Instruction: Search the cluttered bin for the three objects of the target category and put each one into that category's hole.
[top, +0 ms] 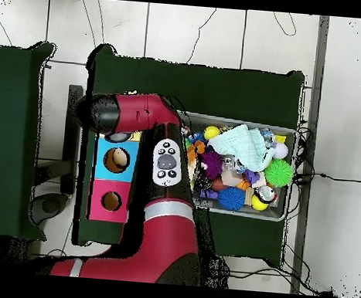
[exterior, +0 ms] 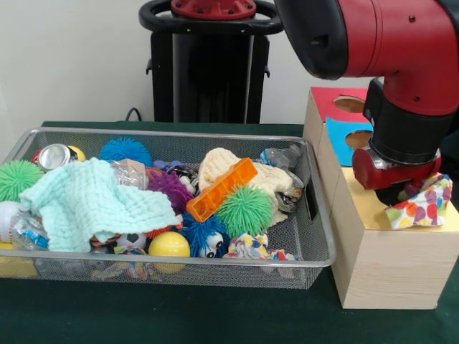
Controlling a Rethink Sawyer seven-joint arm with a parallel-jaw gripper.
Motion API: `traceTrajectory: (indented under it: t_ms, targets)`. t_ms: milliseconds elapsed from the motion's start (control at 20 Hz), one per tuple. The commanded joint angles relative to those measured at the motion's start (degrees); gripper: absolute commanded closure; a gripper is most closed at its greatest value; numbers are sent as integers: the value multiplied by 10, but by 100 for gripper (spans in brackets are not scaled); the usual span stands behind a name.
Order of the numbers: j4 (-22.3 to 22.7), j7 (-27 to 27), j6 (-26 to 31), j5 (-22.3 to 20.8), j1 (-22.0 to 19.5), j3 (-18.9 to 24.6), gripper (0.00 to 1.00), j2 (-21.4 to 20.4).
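Green cloth covers the counter [exterior: 215, 315], and on it we see a wire mesh bin [exterior: 315, 215] beside a wooden box [exterior: 373, 272] whose top carries red, blue and yellow panels. Our gripper [exterior: 401, 190] hangs over the yellow panel [exterior: 366, 208] at the near end of the box, and a polka-dot cloth [exterior: 423, 204] bunches out from under it on the side away from the bin. We cannot tell whether the gripper is clamped on that cloth, because the red wrist housing hides the tips. Behind the gripper, farther along the box, we see the hole in the blue panel [exterior: 358, 138] and, beyond that, the hole in the red panel [exterior: 349, 104].

Off to the bin side of the gripper lies the clutter: a mint cloth [exterior: 93, 204] draped over the far end, a cream cloth [exterior: 262, 179] nearer the gripper, an orange block [exterior: 222, 188] resting across it, and a green spiky ball [exterior: 245, 211] touching the block. Another patterned cloth [exterior: 251, 249] sits against the front wall, with a yellow ball [exterior: 169, 245] further along.
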Motion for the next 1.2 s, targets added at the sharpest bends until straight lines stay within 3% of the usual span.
traceTrajectory:
  t_ms: [50,450,650,1200]
  targets:
    - [10,101,0,-4,-24,-31,100,-26]
    - [25,99,8,5,-21,-30,100,-49]
    - [50,99,-56,18,-38,-7,100,-64]
    - [44,85,-60,21,-45,-8,100,-65]
